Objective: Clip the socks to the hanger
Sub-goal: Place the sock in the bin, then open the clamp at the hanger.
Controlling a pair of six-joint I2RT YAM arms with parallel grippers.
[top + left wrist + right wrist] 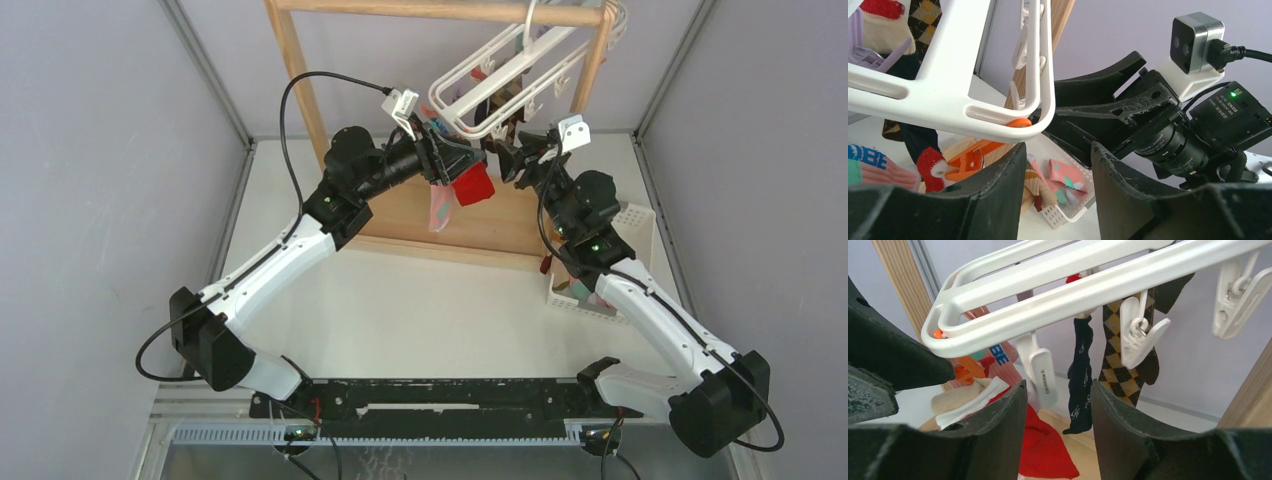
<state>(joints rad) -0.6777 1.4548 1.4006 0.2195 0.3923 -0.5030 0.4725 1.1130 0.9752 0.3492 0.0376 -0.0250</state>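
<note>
The white hanger (500, 80) hangs tilted from the wooden rack. A navy sock (1079, 375) and an argyle sock (1120, 360) dangle from its clips. A red sock (472, 187) and a pink one (440, 210) hang at its near corner, by an orange clip (968, 155). My left gripper (450, 160) is open, its fingertips just under the hanger's rounded corner (1038, 125), with nothing between them (1057, 147). My right gripper (505, 158) faces it from the right, open and empty (1058, 385), below a white clip (1040, 372).
The wooden rack (300, 70) stands on a board base (480, 225) at the back. A white slatted basket (630, 225) with more socks (1068, 182) sits beside my right arm. Grey walls close in both sides.
</note>
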